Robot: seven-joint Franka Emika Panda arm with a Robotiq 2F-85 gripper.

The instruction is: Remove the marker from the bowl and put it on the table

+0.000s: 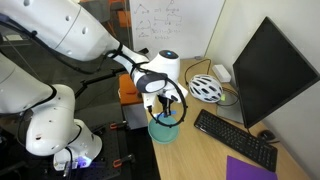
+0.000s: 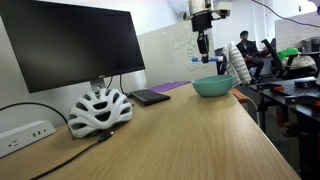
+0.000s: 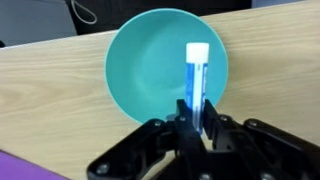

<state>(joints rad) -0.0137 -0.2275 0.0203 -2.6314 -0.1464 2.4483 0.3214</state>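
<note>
My gripper is shut on the marker, a slim blue stick with a white cap. It holds the marker level over the near side of the teal-blue bowl. In both exterior views the gripper hangs a little above the bowl, with the marker lifted out of it. The bowl stands near the edge of the light wooden table and looks empty inside.
A white-and-black bicycle helmet, a black keyboard and a large monitor share the table. A purple sheet lies near the bowl. A power strip sits beside the helmet.
</note>
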